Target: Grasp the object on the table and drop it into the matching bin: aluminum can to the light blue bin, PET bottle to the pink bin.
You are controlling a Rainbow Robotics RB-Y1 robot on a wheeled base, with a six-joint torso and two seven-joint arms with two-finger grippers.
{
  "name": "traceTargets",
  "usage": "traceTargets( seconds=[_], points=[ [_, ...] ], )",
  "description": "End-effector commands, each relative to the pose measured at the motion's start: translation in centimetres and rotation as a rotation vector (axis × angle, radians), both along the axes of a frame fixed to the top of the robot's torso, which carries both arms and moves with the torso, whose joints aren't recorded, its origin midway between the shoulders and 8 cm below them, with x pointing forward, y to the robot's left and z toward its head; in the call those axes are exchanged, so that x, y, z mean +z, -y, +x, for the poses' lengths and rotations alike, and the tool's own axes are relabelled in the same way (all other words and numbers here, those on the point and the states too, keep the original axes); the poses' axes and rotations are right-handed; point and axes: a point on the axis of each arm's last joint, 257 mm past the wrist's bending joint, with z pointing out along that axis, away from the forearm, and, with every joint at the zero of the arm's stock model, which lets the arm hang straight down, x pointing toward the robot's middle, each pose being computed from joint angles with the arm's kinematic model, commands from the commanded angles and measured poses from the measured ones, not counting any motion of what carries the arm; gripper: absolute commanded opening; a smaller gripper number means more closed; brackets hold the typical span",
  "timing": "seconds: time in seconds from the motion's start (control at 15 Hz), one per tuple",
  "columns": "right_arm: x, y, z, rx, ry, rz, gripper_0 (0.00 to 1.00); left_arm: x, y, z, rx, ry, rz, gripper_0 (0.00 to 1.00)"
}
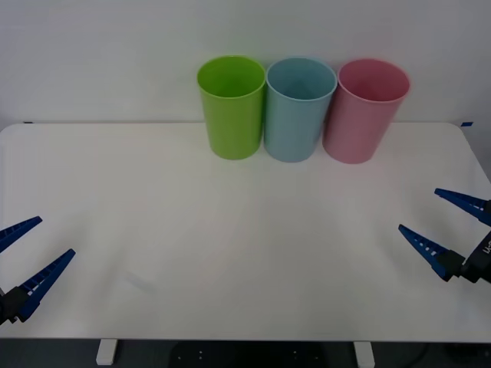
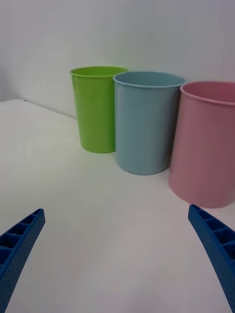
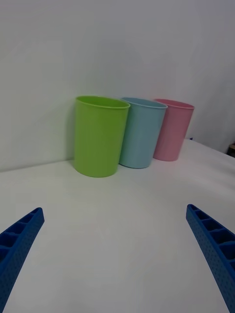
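Left tool (image 1: 27,247) and right tool (image 1: 443,218): both wide, holding nothing, at opposite edges of white flat surface (image 1: 245,261). Tall light blue plastic bin (image 1: 298,111) betw. lime green bin (image 1: 232,107) & pink bin (image 1: 364,111), at rear.

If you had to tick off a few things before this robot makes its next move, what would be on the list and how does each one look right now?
1. Left gripper open, hanging high over the left edge of the wide white table: ok.
2. Right gripper open, over the table's right edge: ok.
3. Tall light blue plastic bin upright at the back, in the middle of the row: ok.
4. Tall pink plastic bin upright, to the light blue bin's right: ok.
5. Lime green plastic bin upright, to the light blue bin's left: ok.
6. A can or bottle on the table to grasp: not ok.
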Motion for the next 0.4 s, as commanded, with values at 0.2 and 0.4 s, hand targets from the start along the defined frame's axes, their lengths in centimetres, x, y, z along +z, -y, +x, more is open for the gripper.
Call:
traceTargets(
  seconds=[0.2,0.4],
  points=[
    [-1.14,0.21,-1.87,-0.006,-0.034,-0.002,1.0,0.0,0.0,0.0,0.0,0.0,0.0,1.0],
    [-1.14,0.21,-1.87,-0.006,-0.034,-0.002,1.0,0.0,0.0,0.0,0.0,0.0,0.0,1.0]
  ],
)
